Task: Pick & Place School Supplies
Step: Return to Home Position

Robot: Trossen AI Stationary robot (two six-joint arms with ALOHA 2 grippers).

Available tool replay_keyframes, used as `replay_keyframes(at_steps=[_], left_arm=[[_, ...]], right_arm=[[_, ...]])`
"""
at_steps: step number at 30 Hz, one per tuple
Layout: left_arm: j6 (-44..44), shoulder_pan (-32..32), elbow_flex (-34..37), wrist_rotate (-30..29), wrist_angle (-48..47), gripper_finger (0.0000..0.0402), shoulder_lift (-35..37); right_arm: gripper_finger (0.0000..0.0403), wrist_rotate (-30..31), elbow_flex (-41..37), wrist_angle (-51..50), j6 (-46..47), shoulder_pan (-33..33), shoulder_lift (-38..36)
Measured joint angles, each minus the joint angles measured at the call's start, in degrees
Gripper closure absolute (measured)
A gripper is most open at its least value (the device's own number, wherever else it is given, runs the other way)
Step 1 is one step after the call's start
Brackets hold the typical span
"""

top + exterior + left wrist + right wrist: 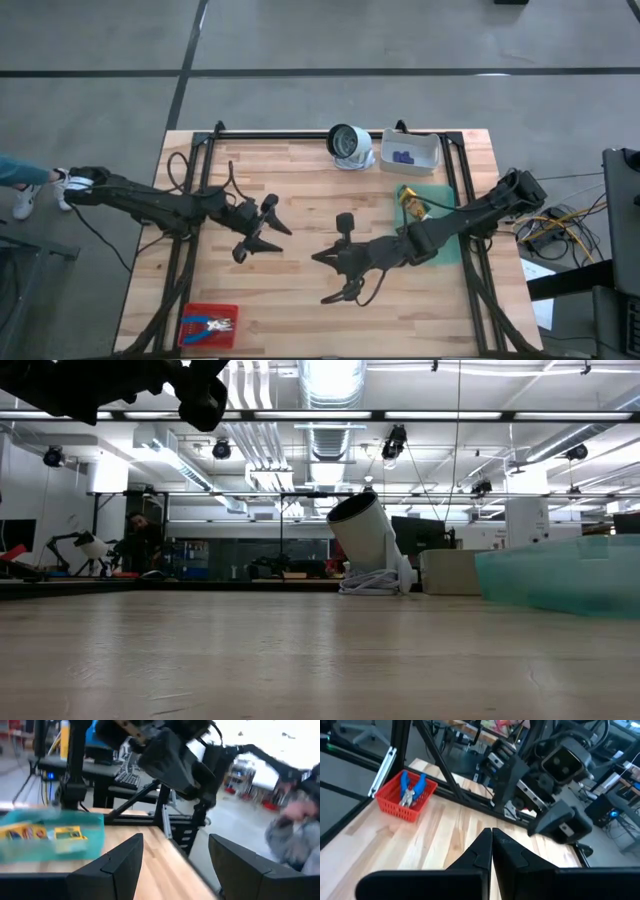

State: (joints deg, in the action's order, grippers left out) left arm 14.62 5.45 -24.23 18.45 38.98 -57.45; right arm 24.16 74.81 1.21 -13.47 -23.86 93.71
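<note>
Both arms reach inward, grippers facing each other and apart.

Left arm (150,203): extended well above the table from its base and bent slightly at the elbow, with the wrist directly behind the jaws. The left gripper (265,240) has its jaws spread wide; in the left wrist view both fingers (125,857) stand well apart with a clear gap between them. Right arm (470,215): stretched in a long diagonal, forearm in line behind the jaws. The right gripper (320,258) has its fingers (482,847) pressed together along their length, with nothing between them. The right arm's wrist lies ahead of the left jaws, not touching them.
</note>
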Motion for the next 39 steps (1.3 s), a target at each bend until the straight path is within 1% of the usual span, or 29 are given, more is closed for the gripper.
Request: replay_keyframes(at_steps=[3, 5, 10, 13, 15, 18, 21, 26, 28, 30, 32, 36, 37, 39], left_arm=[[-8.1, 0.0, 0.4, 2.9, -1.4, 0.017, 0.3], [-12.6, 0.0, 0.5, 3.6, -2.2, 0.017, 0.4], [-14.4, 0.0, 0.7, 3.6, -5.5, 0.0171, 0.4], [-14.9, 0.0, 0.7, 3.2, -5.4, 0.0186, 0.4], [-15.7, -0.1, 0.7, 3.0, -5.5, 0.0206, 0.6], [-16.5, -0.1, 0.7, 2.6, -5.4, 0.0249, 0.9], [-16.9, -0.1, 0.7, 2.0, -5.4, 0.0299, 1.4], [-21.5, -0.6, 0.7, 1.0, -8.2, 0.0381, 3.9], [-23.3, -0.9, 0.7, 0.9, -10.1, 0.0394, 5.7], [-23.7, -1.1, 0.7, -0.6, -12.1, 0.0393, 8.1], [-24.6, -1.2, 0.7, -3.7, -14.3, 0.0393, 10.7], [-28.8, -1.2, 0.7, -13.1, -22.3, 0.0396, 16.7], [-29.5, -1.2, 0.7, -14.7, -24.4, 0.0397, 18.2], [-30.9, -1.2, 1.1, -15.9, -26.4, 0.0397, 20.6]], right_arm=[[0.0394, 0.0, 0.0, -1.4, 0.0, 0.0, 0.0], [0.0394, 0.5, 0.0, -2.0, 0.0, 0.1, 0.0], [0.0394, 3.5, -0.2, -4.8, 0.3, 0.1, 0.1], [0.0394, 4.3, -0.3, -4.9, 0.7, 0.2, 0.1], [0.0394, 4.5, -0.3, -5.0, 0.6, 0.2, 0.1], [0.0394, 4.5, -0.3, -5.4, 1.1, 0.2, 0.1], [0.0394, 4.5, -0.3, -5.6, 2.4, 0.2, 0.1], [0.0394, 4.5, -1.0, -7.1, 2.5, 0.3, 0.1], [0.0394, 4.4, -1.6, -7.0, 2.5, 0.3, 0.0], [0.0394, 4.4, -2.2, -7.0, 2.6, 0.4, -0.3], [0.0394, 4.4, -3.2, -6.9, 2.6, 0.6, -1.2], [0.0394, 4.3, -6.0, -7.0, 3.8, 1.3, -2.8], [0.0394, 4.3, -6.6, -6.7, 3.9, 1.4, -3.3], [0.0394, 4.3, -8.5, -5.9, 4.1, 1.5, -4.7]])
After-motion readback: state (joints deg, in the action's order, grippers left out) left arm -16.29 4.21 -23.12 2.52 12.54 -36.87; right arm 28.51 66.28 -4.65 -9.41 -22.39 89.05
